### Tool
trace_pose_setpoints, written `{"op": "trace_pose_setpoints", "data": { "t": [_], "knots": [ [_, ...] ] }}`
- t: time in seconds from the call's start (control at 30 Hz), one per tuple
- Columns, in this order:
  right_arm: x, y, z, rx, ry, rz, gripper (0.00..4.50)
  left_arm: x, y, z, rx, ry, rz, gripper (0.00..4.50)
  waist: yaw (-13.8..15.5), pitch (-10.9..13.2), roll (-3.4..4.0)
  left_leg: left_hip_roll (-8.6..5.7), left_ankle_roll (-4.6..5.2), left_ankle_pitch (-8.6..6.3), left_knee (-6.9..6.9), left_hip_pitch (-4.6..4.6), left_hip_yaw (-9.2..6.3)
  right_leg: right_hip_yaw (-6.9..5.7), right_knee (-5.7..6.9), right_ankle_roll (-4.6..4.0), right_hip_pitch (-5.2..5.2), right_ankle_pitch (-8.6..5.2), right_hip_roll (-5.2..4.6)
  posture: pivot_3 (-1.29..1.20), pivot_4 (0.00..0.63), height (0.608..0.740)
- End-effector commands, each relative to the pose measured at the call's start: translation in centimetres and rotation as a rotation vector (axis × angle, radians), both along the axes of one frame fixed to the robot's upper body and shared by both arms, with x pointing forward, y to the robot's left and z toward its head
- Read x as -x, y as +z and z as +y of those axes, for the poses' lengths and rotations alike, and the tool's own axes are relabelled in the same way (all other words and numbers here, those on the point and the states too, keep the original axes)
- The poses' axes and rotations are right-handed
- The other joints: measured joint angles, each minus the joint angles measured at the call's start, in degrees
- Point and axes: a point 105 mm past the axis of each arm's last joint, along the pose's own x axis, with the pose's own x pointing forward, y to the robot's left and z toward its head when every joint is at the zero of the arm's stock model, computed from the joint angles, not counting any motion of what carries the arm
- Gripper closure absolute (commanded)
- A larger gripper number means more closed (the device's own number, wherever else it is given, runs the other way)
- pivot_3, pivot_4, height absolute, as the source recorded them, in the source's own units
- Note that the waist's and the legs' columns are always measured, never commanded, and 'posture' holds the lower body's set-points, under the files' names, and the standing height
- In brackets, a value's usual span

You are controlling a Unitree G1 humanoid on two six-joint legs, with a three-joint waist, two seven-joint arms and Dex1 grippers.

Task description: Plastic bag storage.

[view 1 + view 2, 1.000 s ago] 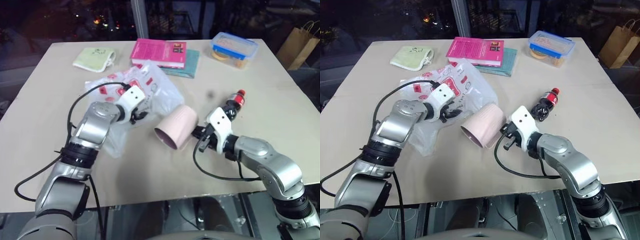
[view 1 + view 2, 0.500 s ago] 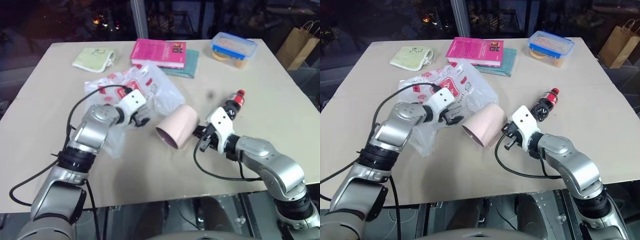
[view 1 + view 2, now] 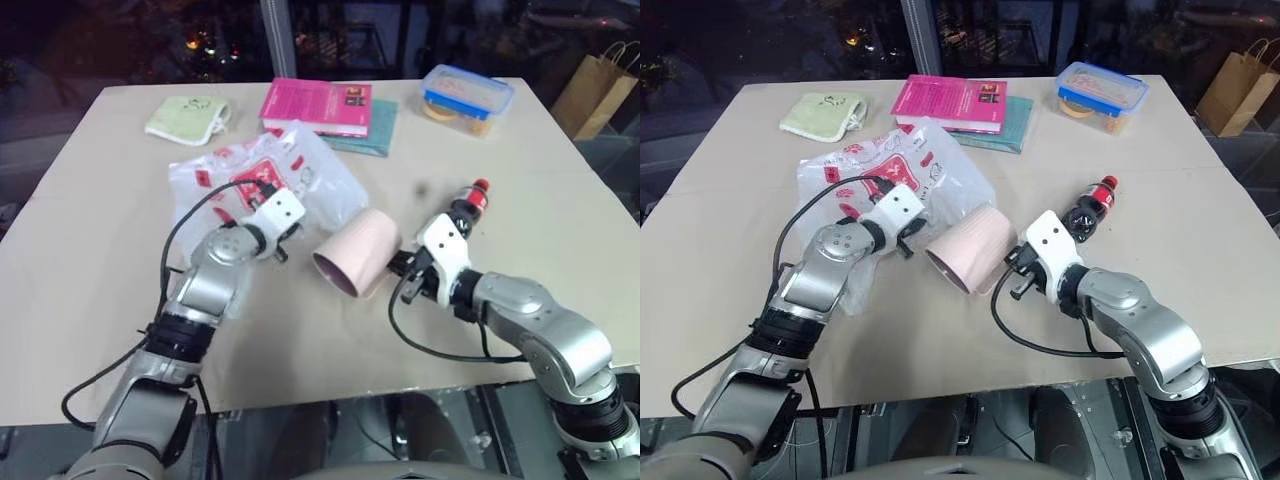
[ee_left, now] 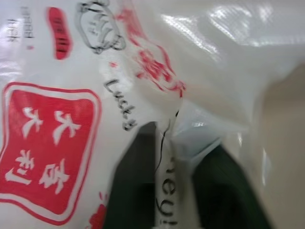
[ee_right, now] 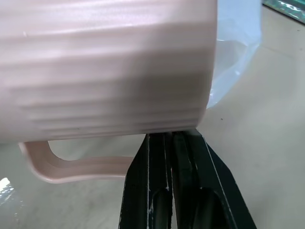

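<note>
Dim room, blurry wrist pics

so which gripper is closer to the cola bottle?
Right. The right gripper sits just beside the cola bottle, shut on the pink cup; the left gripper is left of the cup, pinching the plastic bag.

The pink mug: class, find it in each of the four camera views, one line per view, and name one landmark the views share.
Left eye view: pink mug on its side, centre, between the grippers.
Right eye view: centre, slightly left.
Left wrist view: not in it.
Right wrist view: its ribbed wall and handle, just above the right gripper.
Shared landmark: the plastic bag, beside the mug, up close in the left wrist view.
</note>
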Motion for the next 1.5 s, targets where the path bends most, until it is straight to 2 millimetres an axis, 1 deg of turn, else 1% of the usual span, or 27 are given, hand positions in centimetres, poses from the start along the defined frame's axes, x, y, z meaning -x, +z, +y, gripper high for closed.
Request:
{"op": "trace_pose_setpoints", "data": {
  "t": [0.03, 0.07, 0.17, 0.23, 0.3, 0.33, 0.4, 0.5, 0.6, 0.7, 0.8, 0.83, 0.9, 0.97, 1.03, 1.07, 1.1, 1.17, 1.23, 1.27, 1.33, 1.4, 1.43, 1.5],
  "knots": [
    [0.2, 1.4, 1.3, -0.02, 0.074, -0.047, 4.5, -0.8, 5.4, 1.3, 0.169, 0.047, -0.025, 4.43, 0.0, 0.0, 0.0, 0.01, 0.0, 0.0, 0.03, 0.0, -0.02, -0.03, 0.0, 0.0, 0.01, 0.0, 0.02, 0.0, 0.15, 0.74],
    [0.1, 1.4, 1.5, -0.019, 0.09, -0.047, 4.5, -0.9, 6.0, 1.4, 0.19, 0.051, -0.013, 4.43, -0.1, 0.0, 0.0, 0.0, 0.0, 0.0, 0.03, 0.02, -0.01, -0.03, 0.01, 0.0, 0.02, 0.0, 0.02, 0.0, 0.15, 0.74],
    [-0.1, 1.5, 2.4, -0.02, 0.134, -0.04, 4.5, -1.0, 7.6, 1.5, 0.175, 0.035, -0.005, 4.43, -0.2, 0.0, 0.01, -0.02, 0.0, 0.0, 0.03, 0.05, 0.01, -0.02, 0.02, 0.01, 0.04, 0.0, 0.02, 0.0, 0.15, 0.74],
    [-0.7, 1.3, 3.1, -0.002, 0.163, -0.041, 4.5, -0.9, 8.7, 1.5, 0.164, 0.015, 0.0, 4.43, -0.3, 0.0, 0.01, -0.03, -0.01, 0.0, 0.02, 0.06, 0.02, 0.0, 0.02, 0.0, 0.04, 0.0, 0.02, 0.0, 0.15, 0.74],
    [-1.2, 1.4, 3.7, 0.01, 0.182, -0.047, 4.5, -0.7, 9.4, 1.4, 0.139, -0.007, -0.003, 4.43, -0.4, 0.0, 0.02, -0.03, -0.02, 0.01, 0.01, 0.03, 0.02, 0.0, 0.02, 0.0, 0.01, 0.0, 0.03, 0.0, 0.15, 0.74],
    [-1.6, 1.6, 4.1, 0.006, 0.192, -0.052, 4.5, -0.6, 9.7, 1.4, 0.139, -0.016, 0.005, 4.43, -0.4, 0.0, 0.01, -0.03, -0.02, 0.01, 0.0, 0.03, 0.01, 0.0, 0.03, 0.0, 0.0, 0.0, 0.03, 0.0, 0.15, 0.74],
    [-3.0, 2.4, 5.7, -0.008, 0.213, -0.066, 4.5, -0.4, 10.7, 1.1, 0.124, -0.038, 0.007, 4.43, -0.6, 0.0, 0.01, -0.02, -0.02, 0.01, -0.01, 0.03, 0.04, 0.02, 0.03, 0.0, -0.01, 0.0, 0.04, 0.0, 0.15, 0.74],
    [-4.2, 3.3, 8.2, -0.004, 0.27, -0.093, 4.5, 0.5, 11.4, -0.3, 0.09, -0.108, 0.041, 4.43, -0.8, 0.0, 0.02, -0.03, -0.03, 0.01, 0.0, 0.02, 0.04, 0.02, 0.1, 0.0, -0.04, 0.0, 0.05, 0.0, 0.15, 0.74],
    [-5.3, 3.3, 9.3, -0.015, 0.285, -0.085, 4.5, 1.3, 11.7, -1.3, 0.079, -0.157, 0.071, 4.43, -1.0, 0.0, 0.02, -0.04, -0.09, 0.05, -0.03, 0.01, -0.03, 0.01, 0.08, -0.01, -0.04, 0.0, 0.05, 0.0, 0.15, 0.74],
    [-6.6, 2.4, 9.2, 0.007, 0.249, -0.05, 4.5, 1.9, 12.1, -2.0, 0.113, -0.184, 0.099, 4.43, -1.0, 0.0, 0.02, -0.07, -0.25, 0.14, -0.06, -0.02, 0.0, 0.07, 0.0, -0.01, -0.04, 0.0, 0.03, 0.0, 0.15, 0.74],
    [-9.2, 1.2, 7.7, 0.064, 0.094, -0.004, 4.5, 2.9, 11.9, -2.5, 0.107, -0.236, 0.15, 4.43, -1.3, 0.0, 0.03, -0.08, -0.27, 0.15, -0.07, -0.1, 0.02, 0.11, 0.0, -0.01, -0.14, 0.0, 0.02, 0.0, 0.15, 0.74],
    [-9.8, 0.8, 7.1, 0.1, 0.061, -0.01, 4.5, 3.1, 11.9, -2.6, 0.107, -0.242, 0.159, 4.43, -1.4, 0.0, 0.03, -0.08, -0.27, 0.15, -0.11, -0.09, 0.03, 0.13, 0.01, -0.01, -0.16, 0.0, 0.02, 0.0, 0.15, 0.74],
    [-10.8, 0.2, 6.2, 0.119, 0.001, -0.004, 4.5, 3.6, 11.5, -2.6, 0.124, -0.264, 0.204, 4.43, -1.6, 0.0, 0.03, -0.06, -0.28, 0.16, -0.14, -0.08, 0.03, 0.14, 0.04, -0.02, -0.21, 0.0, 0.03, 0.0, 0.15, 0.74],
    [-11.7, 0.1, 5.7, 0.126, -0.058, -0.009, 4.5, 3.9, 11.0, -2.7, 0.124, -0.275, 0.228, 4.43, -1.7, 0.0, 0.03, -0.05, -0.29, 0.16, -0.15, -0.07, 0.04, 0.16, 0.07, -0.02, -0.23, -0.01, 0.05, 0.0, 0.15, 0.74],
    [-12.4, 0.7, 6.5, 0.111, -0.087, -0.035, 4.5, 3.8, 10.8, -2.9, 0.152, -0.269, 0.239, 4.43, -1.8, 0.0, 0.04, -0.05, -0.3, 0.16, -0.16, -0.06, 0.11, 0.24, 0.11, -0.02, -0.27, 0.0, 0.05, 0.0, 0.15, 0.74],
    [-12.5, 1.2, 7.2, 0.101, -0.083, -0.058, 4.5, 3.8, 10.8, -3.0, 0.174, -0.266, 0.246, 4.43, -1.9, 0.0, 0.04, -0.05, -0.3, 0.17, -0.16, -0.05, 0.14, 0.28, 0.13, -0.02, -0.27, 0.0, 0.06, 0.0, 0.15, 0.74],
    [-12.4, 1.4, 8.1, 0.065, -0.075, -0.025, 4.5, 3.7, 10.7, -3.1, 0.193, -0.26, 0.253, 4.43, -1.9, 0.0, 0.04, -0.05, -0.3, 0.17, -0.16, -0.04, 0.17, 0.32, 0.19, -0.02, -0.31, 0.0, 0.06, 0.0, 0.15, 0.74],
    [-12.4, 2.6, 10.6, 0.007, -0.047, -0.035, 4.5, 3.3, 10.2, -3.1, 0.203, -0.239, 0.252, 4.43, -2.1, 0.0, 0.04, -0.05, -0.33, 0.18, -0.16, -0.06, 0.22, 0.39, 0.38, -0.03, -0.43, 0.0, 0.06, 0.0, 0.15, 0.74],
    [-11.4, 3.2, 13.2, -0.026, 0.056, -0.026, 4.5, 3.1, 9.7, -3.0, 0.226, -0.219, 0.249, 4.43, -2.5, 0.0, 0.04, -0.03, -0.39, 0.22, -0.17, -0.05, 0.24, 0.45, 0.58, -0.04, -0.56, -0.01, 0.09, 0.0, 0.15, 0.74],
    [-10.8, 3.1, 14.3, -0.027, 0.105, -0.022, 4.5, 3.0, 9.4, -2.9, 0.237, -0.201, 0.242, 4.43, -2.6, 0.0, 0.04, -0.03, -0.4, 0.22, -0.18, -0.06, 0.22, 0.44, 0.6, -0.04, -0.58, -0.01, 0.1, 0.0, 0.15, 0.74],
    [-9.8, 2.3, 16.0, -0.015, 0.184, 0.025, 4.5, 2.9, 9.4, -2.9, 0.268, -0.185, 0.232, 4.43, -2.6, 0.0, 0.04, -0.03, -0.39, 0.22, -0.17, -0.04, 0.23, 0.45, 0.61, -0.04, -0.57, -0.01, 0.09, 0.0, 0.15, 0.74],
    [-9.4, 1.7, 17.0, -0.001, 0.231, 0.039, 4.5, 2.8, 9.4, -2.9, 0.295, -0.173, 0.225, 4.43, -2.6, 0.0, 0.04, -0.08, -0.39, 0.22, -0.15, -0.06, 0.18, 0.41, 0.61, -0.04, -0.54, -0.01, 0.04, 0.0, 0.15, 0.74],
    [-9.0, 1.4, 17.5, 0.014, 0.274, 0.037, 4.17, 2.8, 9.3, -2.8, 0.299, -0.166, 0.224, 4.47, -2.6, 0.0, 0.04, -0.11, -0.39, 0.22, -0.14, -0.06, 0.18, 0.43, 0.61, -0.04, -0.54, -0.01, 0.01, 0.0, 0.15, 0.74],
    [-9.5, 1.0, 17.4, 0.085, 0.262, -0.015, 3.48, 2.9, 9.1, -2.7, 0.315, -0.152, 0.219, 4.5, -2.6, 0.0, 0.05, -0.15, -0.4, 0.22, -0.14, -0.06, 0.17, 0.43, 0.64, -0.04, -0.54, -0.01, -0.01, 0.0, 0.15, 0.74]
  ]
}}
